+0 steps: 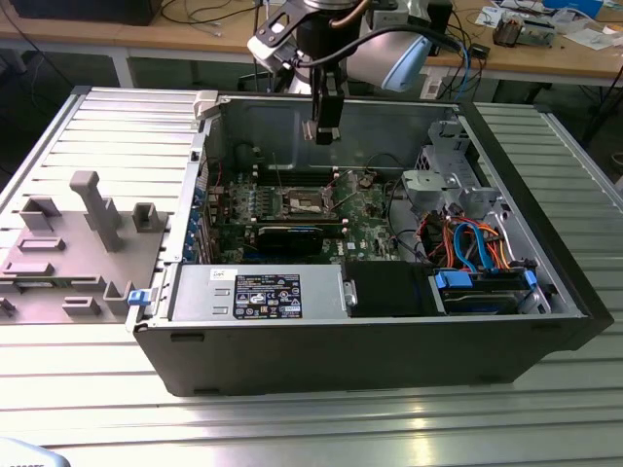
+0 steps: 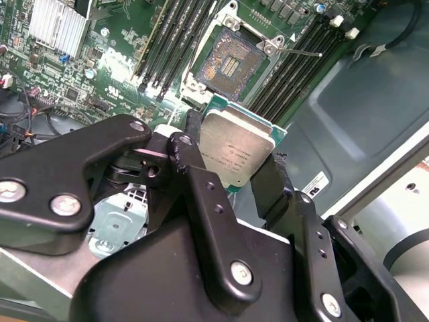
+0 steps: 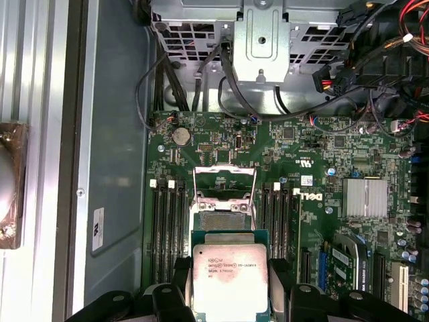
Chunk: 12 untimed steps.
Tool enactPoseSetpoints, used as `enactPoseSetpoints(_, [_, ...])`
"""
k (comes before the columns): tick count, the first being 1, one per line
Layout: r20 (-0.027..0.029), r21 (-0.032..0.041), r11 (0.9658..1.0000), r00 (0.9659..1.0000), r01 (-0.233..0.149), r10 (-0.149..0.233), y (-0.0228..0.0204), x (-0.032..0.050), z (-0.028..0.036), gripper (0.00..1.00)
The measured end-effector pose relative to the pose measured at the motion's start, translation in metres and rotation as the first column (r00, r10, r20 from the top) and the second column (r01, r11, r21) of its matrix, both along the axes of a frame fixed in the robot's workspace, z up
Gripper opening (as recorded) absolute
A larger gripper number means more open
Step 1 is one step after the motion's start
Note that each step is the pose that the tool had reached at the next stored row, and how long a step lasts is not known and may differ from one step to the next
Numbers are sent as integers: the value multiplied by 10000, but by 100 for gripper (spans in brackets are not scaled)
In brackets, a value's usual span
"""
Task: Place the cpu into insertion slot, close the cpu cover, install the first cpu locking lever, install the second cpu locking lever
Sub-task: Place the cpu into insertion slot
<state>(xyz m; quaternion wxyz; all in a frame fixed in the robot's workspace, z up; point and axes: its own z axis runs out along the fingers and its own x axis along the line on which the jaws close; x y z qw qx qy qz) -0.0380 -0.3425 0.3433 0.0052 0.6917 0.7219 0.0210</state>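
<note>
My gripper [image 1: 324, 134] hangs inside the open computer case, above the green motherboard [image 1: 365, 209]. It is shut on the cpu [image 2: 234, 147], a small square chip with a pale metal top, pinched at two opposite edges by the black fingers [image 2: 190, 161]. The insertion slot [image 2: 231, 64] lies open below and a little ahead of the chip, its dark centre bare inside a silvery rim. In the first wrist view the cpu [image 3: 230, 278] covers part of the insertion slot [image 3: 224, 220], and the cpu cover [image 3: 224, 180] stands raised at the slot's far edge. A thin locking lever [image 2: 301, 50] sticks out beside the slot.
Long black memory slots [image 3: 164, 228] flank the socket on both sides. A metal drive cage [image 1: 438, 180] with coloured cables [image 1: 467, 243] fills the exterior view's right of the case, and a power supply [image 1: 258, 292] sits along the front. A grey fixture [image 1: 68, 243] rests on the table at the exterior view's left.
</note>
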Motion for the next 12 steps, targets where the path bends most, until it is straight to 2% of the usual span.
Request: enactPoseSetpoints(12, [0,0,10000,10000,-1,1,-1,0,-30,55])
